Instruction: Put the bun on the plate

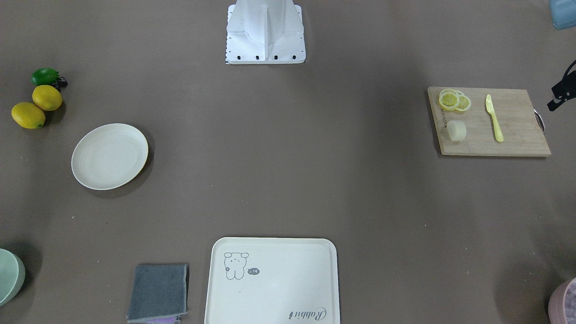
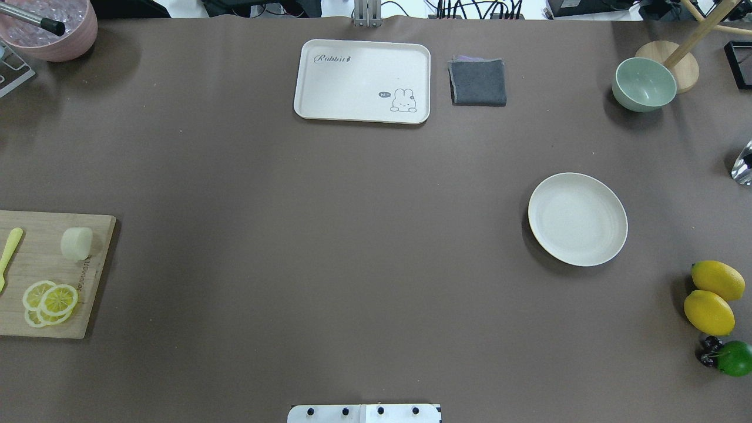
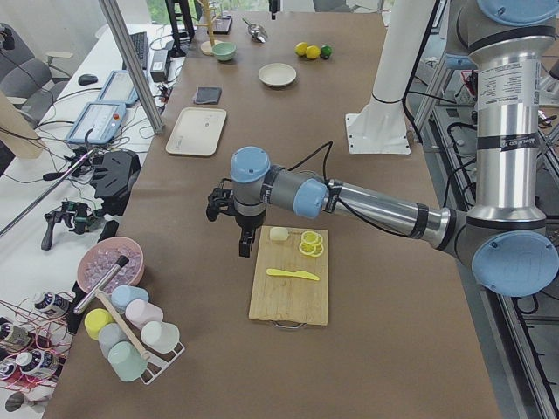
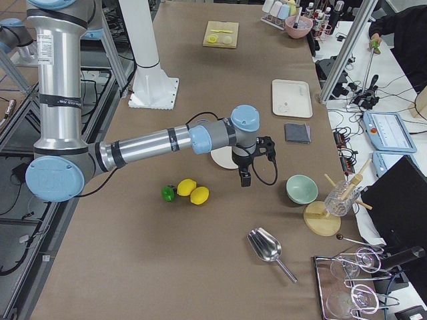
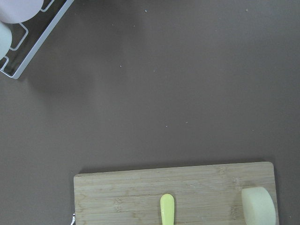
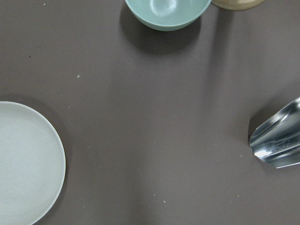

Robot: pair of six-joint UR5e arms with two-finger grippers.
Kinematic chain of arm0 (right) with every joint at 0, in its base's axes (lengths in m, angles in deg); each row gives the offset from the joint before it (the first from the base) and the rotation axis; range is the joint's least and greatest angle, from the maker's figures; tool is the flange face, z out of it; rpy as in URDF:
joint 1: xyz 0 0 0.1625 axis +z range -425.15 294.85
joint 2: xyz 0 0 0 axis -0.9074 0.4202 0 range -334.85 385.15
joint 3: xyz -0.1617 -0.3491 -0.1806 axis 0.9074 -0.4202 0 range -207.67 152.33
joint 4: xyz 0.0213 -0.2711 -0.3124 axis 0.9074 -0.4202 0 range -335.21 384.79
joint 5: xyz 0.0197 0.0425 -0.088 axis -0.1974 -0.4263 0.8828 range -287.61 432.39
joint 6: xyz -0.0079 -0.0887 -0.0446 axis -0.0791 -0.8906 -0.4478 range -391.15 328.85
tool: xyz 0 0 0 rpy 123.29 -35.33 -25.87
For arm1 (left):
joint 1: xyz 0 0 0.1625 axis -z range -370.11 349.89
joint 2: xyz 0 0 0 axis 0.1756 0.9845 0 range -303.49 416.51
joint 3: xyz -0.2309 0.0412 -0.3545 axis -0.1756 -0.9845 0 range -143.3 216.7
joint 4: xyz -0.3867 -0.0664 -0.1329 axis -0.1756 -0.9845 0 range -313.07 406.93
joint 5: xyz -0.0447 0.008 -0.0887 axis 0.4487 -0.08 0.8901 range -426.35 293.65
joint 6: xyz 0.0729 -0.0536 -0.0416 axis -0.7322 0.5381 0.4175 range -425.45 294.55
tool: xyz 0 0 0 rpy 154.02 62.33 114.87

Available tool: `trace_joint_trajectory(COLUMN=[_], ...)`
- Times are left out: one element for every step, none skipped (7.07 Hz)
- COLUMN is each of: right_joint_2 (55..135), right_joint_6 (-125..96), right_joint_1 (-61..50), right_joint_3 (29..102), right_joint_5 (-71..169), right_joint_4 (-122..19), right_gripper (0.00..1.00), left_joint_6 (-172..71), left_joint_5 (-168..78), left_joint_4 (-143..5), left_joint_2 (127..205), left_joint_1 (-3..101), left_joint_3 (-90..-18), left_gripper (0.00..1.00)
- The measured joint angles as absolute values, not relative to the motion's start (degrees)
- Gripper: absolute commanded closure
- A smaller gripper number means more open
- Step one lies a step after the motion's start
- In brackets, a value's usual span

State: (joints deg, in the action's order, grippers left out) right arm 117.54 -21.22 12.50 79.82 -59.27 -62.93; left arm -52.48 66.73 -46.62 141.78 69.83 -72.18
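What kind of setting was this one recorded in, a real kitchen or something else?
Most likely a robotics lab staged for kitchen tasks, not a real kitchen: an industrial robot arm works over a brown-covered table, control pendants sit beside it, and props include a cutting board with lemon slices.

Left pincer (image 3: pixel 246 247) near but well above bun (image 3: pixel 279 234) on cutting board (image 3: pixel 288 292); plate (image 3: pixel 277 75) well apart.

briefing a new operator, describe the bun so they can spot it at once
Find the wooden cutting board at the robot's left end of the table. The bun lies on it beside the lemon slices and a yellow knife. It is a smooth, pale cream, thick lump; the slices are thin and bright yellow.
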Motion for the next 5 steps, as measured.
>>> trace_joint_trajectory(right_joint_2=[117.72, 117.81, 117.89, 117.91, 117.9], right_joint_6=[-21.38, -21.4, -21.38, -21.32, -21.16], right_joint_1=[12.53, 12.52, 12.44, 12.31, 12.13], right_joint_3=[80.0, 80.08, 80.08, 80.12, 80.13], right_joint_5=[-58.85, -58.82, -59.0, -59.31, -60.18], right_joint_4=[-62.77, -62.7, -62.68, -62.67, -62.67], right_gripper=[0.0, 0.0, 0.0, 0.0, 0.0], left_joint_6=[-51.91, -50.85, -50.07, -49.71, -49.59], left_joint_5=[66.78, 66.82, 66.82, 66.79, 66.79], left_joint_4=[-46.76, -47.11, -47.67, -48.19, -48.52], left_joint_2=[141.78, 141.81, 141.82, 141.8, 141.78], left_joint_1=[69.81, 69.79, 69.78, 69.78, 69.63], left_joint_3=[-72.22, -72.28, -72.36, -72.46, -72.58], left_gripper=[0.02, 0.02, 0.02, 0.02, 0.02])
